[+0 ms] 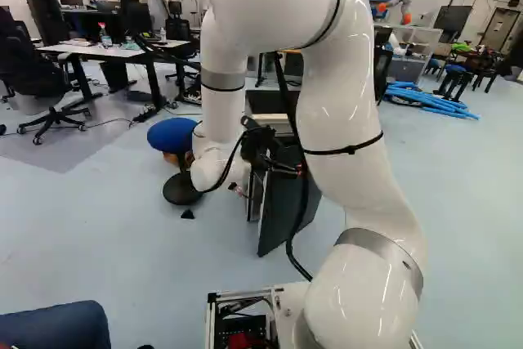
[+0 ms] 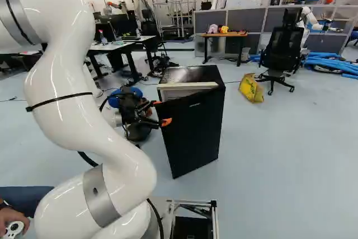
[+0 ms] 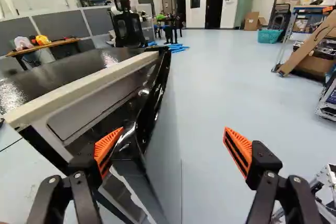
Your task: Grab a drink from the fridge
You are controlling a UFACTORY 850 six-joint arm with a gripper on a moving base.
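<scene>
Open hand at a fridge door standing ajar.
The hand is spread wide with nothing gripped: one orange pad sits at the inner side of the door, right by its free edge, though I can't tell if it touches; the other is well apart, outside. The black fridge stands on the floor, ahead of the arm.

On the pale floor you can see the dark fridge, its door partly open; a yellow bag and blue tubes lie farther away
</scene>
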